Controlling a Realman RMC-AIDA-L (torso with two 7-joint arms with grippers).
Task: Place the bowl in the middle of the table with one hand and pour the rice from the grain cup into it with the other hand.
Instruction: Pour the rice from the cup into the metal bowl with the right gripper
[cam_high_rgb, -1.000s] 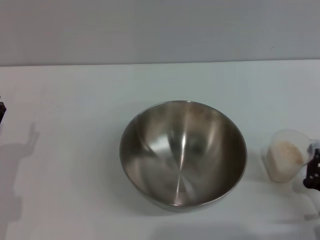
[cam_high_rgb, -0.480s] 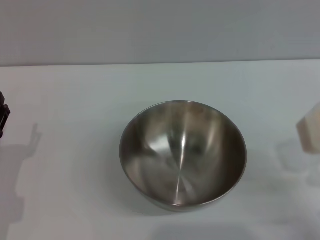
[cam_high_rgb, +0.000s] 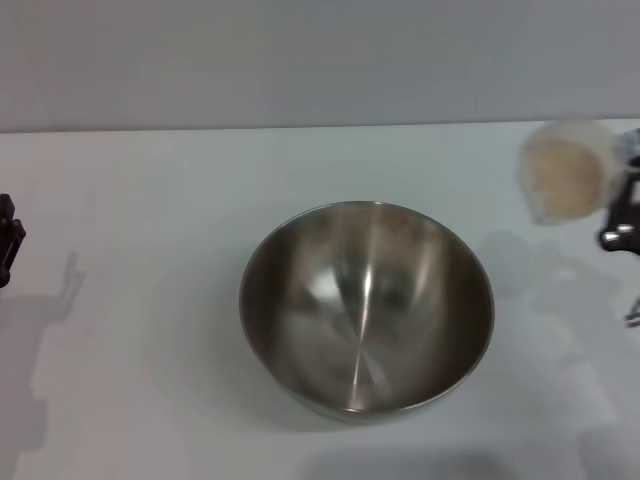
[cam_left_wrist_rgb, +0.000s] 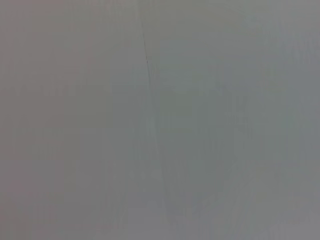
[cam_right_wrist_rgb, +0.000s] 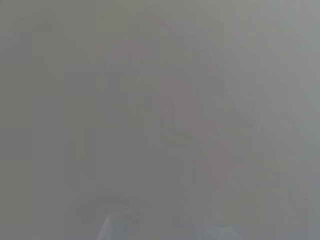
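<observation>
The stainless-steel bowl (cam_high_rgb: 366, 305) stands empty in the middle of the white table (cam_high_rgb: 150, 200). The clear grain cup (cam_high_rgb: 566, 170) hangs in the air to the right of the bowl and beyond it. It is tilted so that its mouth shows the pale rice (cam_high_rgb: 560, 178) inside. My right gripper (cam_high_rgb: 620, 205) holds the cup from the right at the picture's edge. Only a dark part of my left gripper (cam_high_rgb: 8, 240) shows at the far left edge, well away from the bowl. Both wrist views show only blank grey.
The cup and right arm cast a faint shadow (cam_high_rgb: 545, 275) on the table to the right of the bowl. The left arm's shadow (cam_high_rgb: 40, 320) lies at the left. A grey wall (cam_high_rgb: 320, 60) runs behind the table's far edge.
The grain cup has been lifted off the table at the right of the bowl and carried up and away, now tilted. The left gripper has edged slightly into view.
</observation>
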